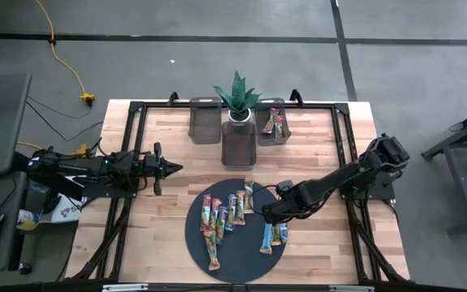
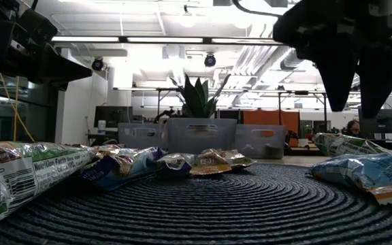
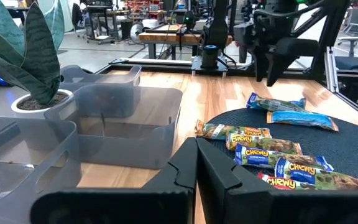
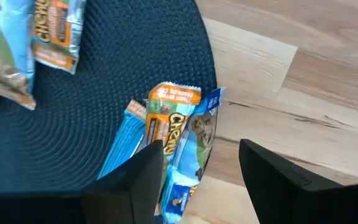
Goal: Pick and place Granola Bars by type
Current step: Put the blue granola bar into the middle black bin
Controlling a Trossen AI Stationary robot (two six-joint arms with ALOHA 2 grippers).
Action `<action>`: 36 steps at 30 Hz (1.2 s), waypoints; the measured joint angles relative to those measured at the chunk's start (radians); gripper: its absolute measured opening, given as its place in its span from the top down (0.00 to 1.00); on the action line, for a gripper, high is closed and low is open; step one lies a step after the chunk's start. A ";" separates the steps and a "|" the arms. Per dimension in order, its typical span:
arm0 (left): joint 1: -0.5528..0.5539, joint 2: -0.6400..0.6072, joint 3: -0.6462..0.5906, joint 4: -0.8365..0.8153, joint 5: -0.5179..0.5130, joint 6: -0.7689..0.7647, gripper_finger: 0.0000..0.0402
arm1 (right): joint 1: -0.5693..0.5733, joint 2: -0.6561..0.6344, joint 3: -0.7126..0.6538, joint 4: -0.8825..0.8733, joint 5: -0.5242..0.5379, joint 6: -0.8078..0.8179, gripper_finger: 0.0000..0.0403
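Several glossy granola bars lie flat on a dark round mat (image 1: 237,243). One row (image 1: 225,212) sits at its middle, and three bars (image 1: 272,235) lie at its right edge. More bars (image 1: 274,123) rest in the far right bin. My right gripper (image 1: 267,217) hovers open above the three right-edge bars. In the right wrist view its fingers (image 4: 201,180) stand on either side of a blue bar (image 4: 194,152), beside an orange bar (image 4: 166,121) and a light blue one (image 4: 122,152). In the low view it (image 2: 352,112) hangs clear of them. My left gripper (image 1: 173,169) waits shut (image 3: 196,163) left of the mat.
Three translucent grey bins stand at the far side: left (image 1: 205,120), middle (image 1: 239,144) and right (image 1: 282,134). A potted plant (image 1: 236,99) stands behind the middle bin. Bare wood (image 1: 331,243) lies right of the mat, inside the black frame rails (image 1: 349,146).
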 joint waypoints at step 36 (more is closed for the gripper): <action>0.000 0.000 0.000 0.000 0.000 0.000 1.00 | -0.023 0.110 0.000 -0.025 0.057 0.066 0.52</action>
